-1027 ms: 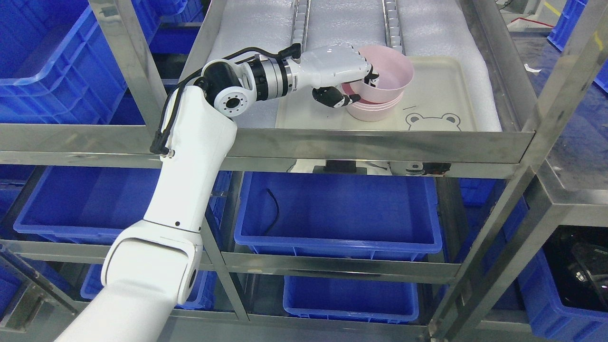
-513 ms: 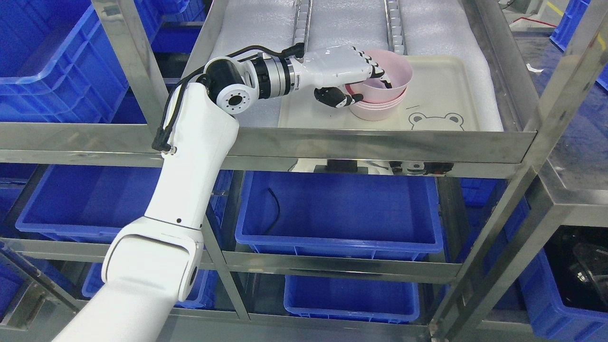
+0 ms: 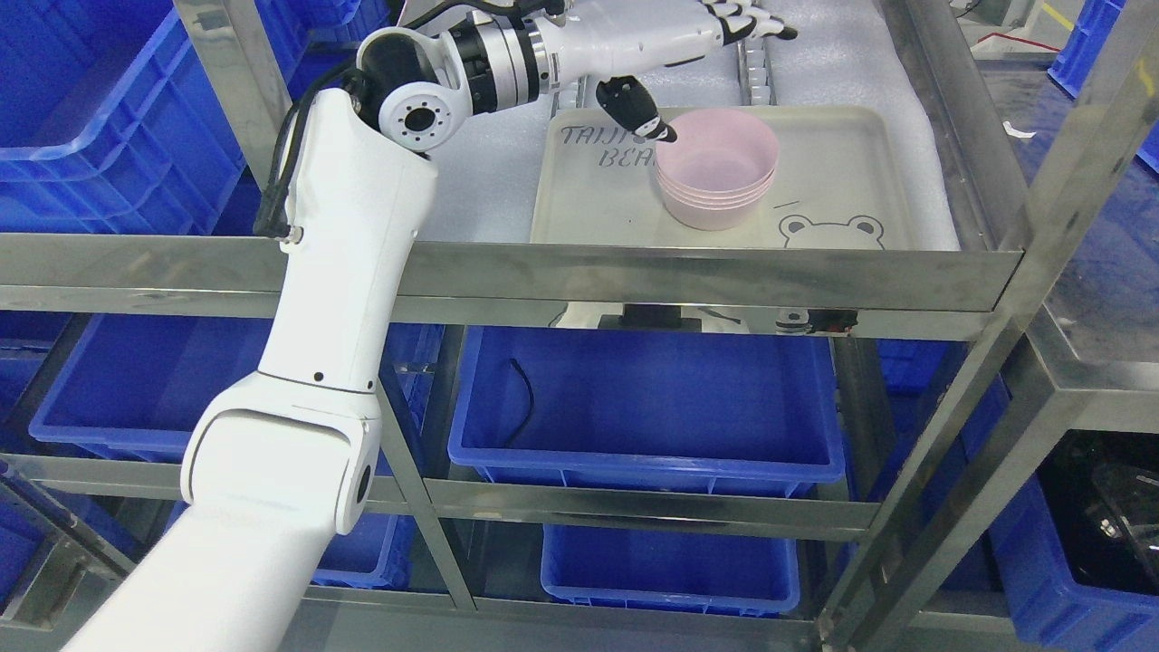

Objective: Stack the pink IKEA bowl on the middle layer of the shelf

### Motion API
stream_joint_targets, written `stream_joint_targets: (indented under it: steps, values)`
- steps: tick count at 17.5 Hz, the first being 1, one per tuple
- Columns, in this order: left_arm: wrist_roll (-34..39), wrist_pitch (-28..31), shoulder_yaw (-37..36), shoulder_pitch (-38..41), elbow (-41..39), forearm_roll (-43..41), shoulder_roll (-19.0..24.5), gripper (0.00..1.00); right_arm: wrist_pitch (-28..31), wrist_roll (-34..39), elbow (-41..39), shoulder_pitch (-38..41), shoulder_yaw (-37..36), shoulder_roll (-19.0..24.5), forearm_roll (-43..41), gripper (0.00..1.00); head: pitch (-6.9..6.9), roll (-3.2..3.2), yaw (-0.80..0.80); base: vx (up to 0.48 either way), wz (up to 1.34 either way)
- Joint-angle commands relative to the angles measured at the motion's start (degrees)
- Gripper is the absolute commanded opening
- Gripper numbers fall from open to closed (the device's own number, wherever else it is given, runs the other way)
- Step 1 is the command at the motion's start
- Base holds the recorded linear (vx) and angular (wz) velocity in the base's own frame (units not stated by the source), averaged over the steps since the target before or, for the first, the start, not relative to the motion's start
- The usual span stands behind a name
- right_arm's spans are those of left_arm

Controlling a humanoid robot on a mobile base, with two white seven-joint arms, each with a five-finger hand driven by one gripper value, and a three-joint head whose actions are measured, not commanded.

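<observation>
The white left hand (image 3: 675,41) hovered with fingers spread and empty, while the nested stack of pink plastic bowls (image 3: 717,181) sat below and just forward on the cream tray (image 3: 842,172).

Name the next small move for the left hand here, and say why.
Probably pull the left hand back out of the shelf: its fingers are spread and hold nothing, and the pink bowl sits nested on the stack on the tray.
</observation>
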Motion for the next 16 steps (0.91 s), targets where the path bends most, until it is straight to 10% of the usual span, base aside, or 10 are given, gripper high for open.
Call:
stream_joint_targets:
  steps: [1,6,16]
  values:
    - [5.76,1.83,-8.35,3.28,-3.01,28.88,0.95,1.0,-0.02,0.01,-1.0,0.17,0.0,-1.0,0.0,1.0,0.0,0.0,0.0,0.0,0.0]
    - [3.86,1.04,-25.69,29.02,-20.59,33.96,0.95,1.0,-0.02,0.01,-1.0,0.17,0.0,-1.0,0.0,1.0,0.0,0.0,0.0,0.0,0.0]
    - [-0.64,-0.72,-21.77,52.33,-18.15,33.78,3.11,1.0,-0.02,0.01,-1.0,0.17,0.0,-1.0,0.0,1.0,0.0,0.0,0.0,0.0,0.0]
